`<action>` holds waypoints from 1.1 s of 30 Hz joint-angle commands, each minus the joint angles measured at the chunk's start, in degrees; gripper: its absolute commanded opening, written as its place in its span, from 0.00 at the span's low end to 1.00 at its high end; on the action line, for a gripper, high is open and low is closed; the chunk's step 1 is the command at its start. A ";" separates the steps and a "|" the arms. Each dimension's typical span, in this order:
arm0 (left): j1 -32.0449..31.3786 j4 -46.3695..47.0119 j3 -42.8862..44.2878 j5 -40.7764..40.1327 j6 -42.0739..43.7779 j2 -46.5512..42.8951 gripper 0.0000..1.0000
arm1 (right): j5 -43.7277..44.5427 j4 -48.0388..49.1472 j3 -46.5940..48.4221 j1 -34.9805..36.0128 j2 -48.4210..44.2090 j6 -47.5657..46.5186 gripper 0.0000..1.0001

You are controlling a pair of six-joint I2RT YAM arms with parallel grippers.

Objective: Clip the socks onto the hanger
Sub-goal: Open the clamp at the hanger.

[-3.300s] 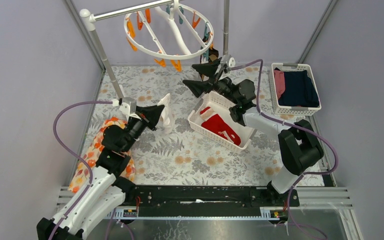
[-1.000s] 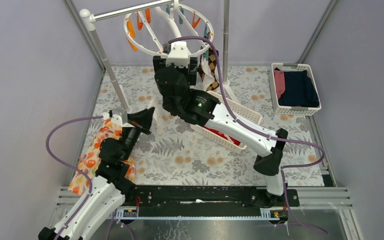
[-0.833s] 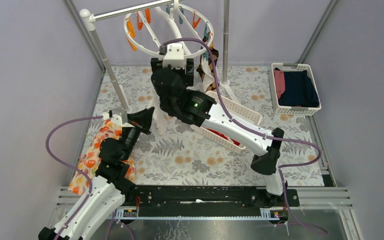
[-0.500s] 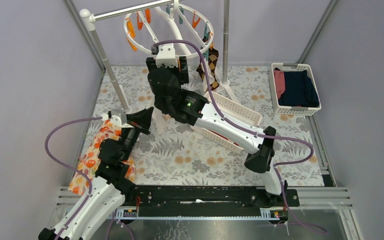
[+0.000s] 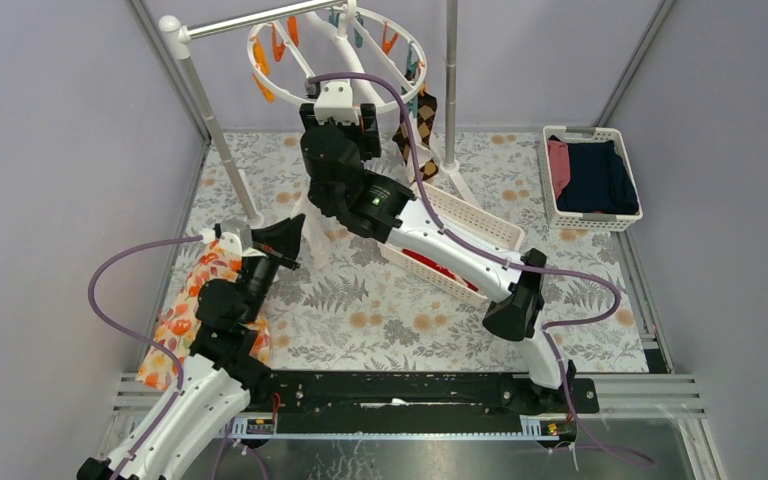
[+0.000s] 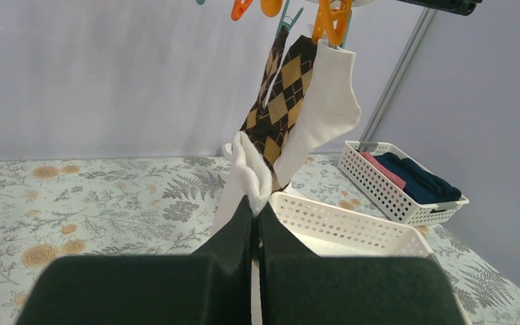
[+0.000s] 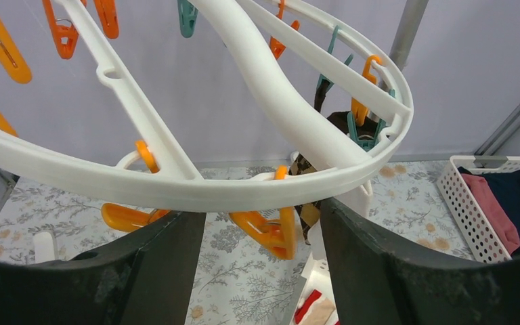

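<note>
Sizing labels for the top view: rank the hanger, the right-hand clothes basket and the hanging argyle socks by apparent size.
1. hanger, though it hangs nearer the camera, which inflates it.
2. clothes basket
3. argyle socks

You get bright, even, diffuse light in all three views. Shadows on the counter (image 5: pixel 360 310) are faint and soft-edged. The overhead picture is sharp, with a dull sheen on the metal plate (image 5: pixel 440 460) at its near edge. In the left wrist view the left gripper (image 6: pixel 255 223) is a dark, soft-focus mass, while the white sock (image 6: pixel 254 172) keeps its texture. In the right wrist view the hanger (image 7: pixel 291 122) looms close and bright, and the right gripper (image 7: pixel 261 217) shows little detail.
</note>
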 commanded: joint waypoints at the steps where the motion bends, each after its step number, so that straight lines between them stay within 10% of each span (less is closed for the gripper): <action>1: -0.23 0.15 -0.85 -1.50 1.12 -0.62 0.00 | 1.06 3.36 2.79 -0.53 1.47 -2.39 0.69; 33: -0.24 -0.03 -1.03 -2.01 1.47 -1.24 0.00 | 2.29 15.78 -2.70 -1.75 1.17 -11.42 0.60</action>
